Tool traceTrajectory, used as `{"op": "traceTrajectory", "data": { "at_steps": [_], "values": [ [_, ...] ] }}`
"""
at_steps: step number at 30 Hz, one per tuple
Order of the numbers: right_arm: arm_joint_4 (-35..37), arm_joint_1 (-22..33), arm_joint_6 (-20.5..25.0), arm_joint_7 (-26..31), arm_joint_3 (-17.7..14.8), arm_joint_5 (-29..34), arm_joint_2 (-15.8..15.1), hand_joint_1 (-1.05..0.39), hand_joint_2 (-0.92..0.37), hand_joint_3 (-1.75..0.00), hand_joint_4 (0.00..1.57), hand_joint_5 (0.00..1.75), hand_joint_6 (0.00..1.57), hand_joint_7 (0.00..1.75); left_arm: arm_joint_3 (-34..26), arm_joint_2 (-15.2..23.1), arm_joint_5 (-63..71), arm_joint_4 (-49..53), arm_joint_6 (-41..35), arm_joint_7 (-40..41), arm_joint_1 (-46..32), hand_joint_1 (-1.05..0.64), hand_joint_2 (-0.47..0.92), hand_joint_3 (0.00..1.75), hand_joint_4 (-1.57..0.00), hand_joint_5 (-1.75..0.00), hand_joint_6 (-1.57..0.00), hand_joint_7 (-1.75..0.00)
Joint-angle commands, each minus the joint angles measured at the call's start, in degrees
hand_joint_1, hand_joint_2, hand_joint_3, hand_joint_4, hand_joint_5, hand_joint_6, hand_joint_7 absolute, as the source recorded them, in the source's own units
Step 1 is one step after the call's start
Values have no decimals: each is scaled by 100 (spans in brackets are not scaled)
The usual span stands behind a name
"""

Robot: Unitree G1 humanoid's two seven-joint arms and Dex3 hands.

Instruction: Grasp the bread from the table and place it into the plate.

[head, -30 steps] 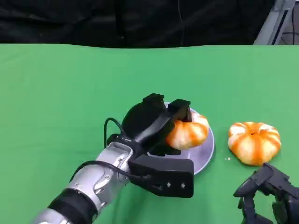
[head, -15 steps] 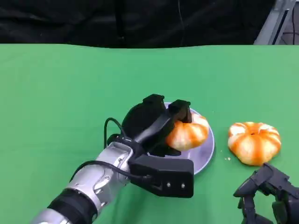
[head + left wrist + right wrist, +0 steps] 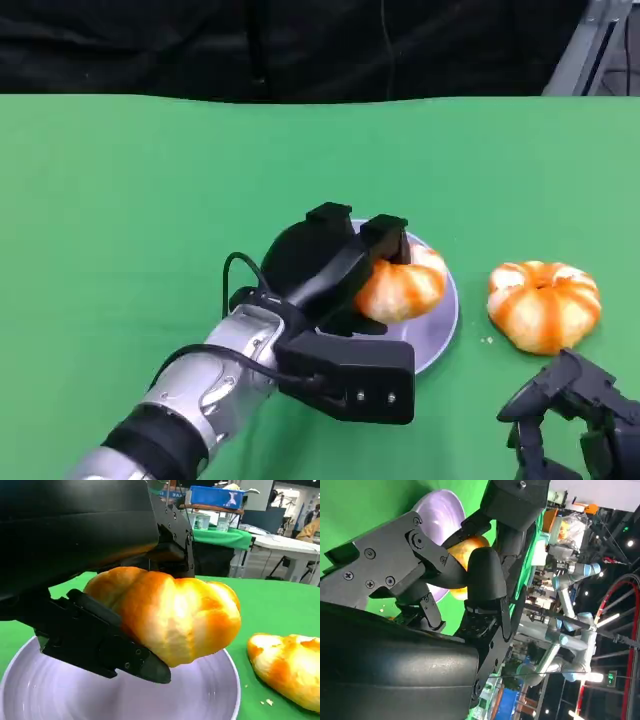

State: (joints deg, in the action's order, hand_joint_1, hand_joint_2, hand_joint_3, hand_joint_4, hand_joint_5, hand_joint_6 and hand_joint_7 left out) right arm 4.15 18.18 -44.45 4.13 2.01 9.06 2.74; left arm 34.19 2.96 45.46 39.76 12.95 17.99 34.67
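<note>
Head view: a ridged orange bread (image 3: 402, 284), gripped by the robot's left hand (image 3: 335, 268), hangs just over the pale plate (image 3: 440, 330) on the green table (image 3: 120, 220). Glossy and puffed, the loaf looks light and soft, likely to dent under pressure; a broad hold across its sides seems safest. A second bread (image 3: 543, 303) lies beside the plate. The right hand (image 3: 575, 410) is held above the table, holding nothing. No legible writing appears.
</note>
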Motion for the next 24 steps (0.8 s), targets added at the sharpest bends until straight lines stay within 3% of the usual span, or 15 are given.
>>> {"op": "traceTrajectory", "data": {
  "at_steps": [1, 24],
  "values": [
    [-93, 71, 59, 49, -35, -4, -42, -10, -55, -117, 81, 175, 74, 151, 5, 80, -14, 54, 8, -37, -17, -8, 92, 12, -42, -174, -51, -151],
    [112, -41, -201, 62, -27, -81, -119, -6, -55, -118, 82, 174, 74, 149, 26, 85, 27, 122, -55, 70, -28, -10, 92, 11, -42, -174, -47, -155]
  ]
}}
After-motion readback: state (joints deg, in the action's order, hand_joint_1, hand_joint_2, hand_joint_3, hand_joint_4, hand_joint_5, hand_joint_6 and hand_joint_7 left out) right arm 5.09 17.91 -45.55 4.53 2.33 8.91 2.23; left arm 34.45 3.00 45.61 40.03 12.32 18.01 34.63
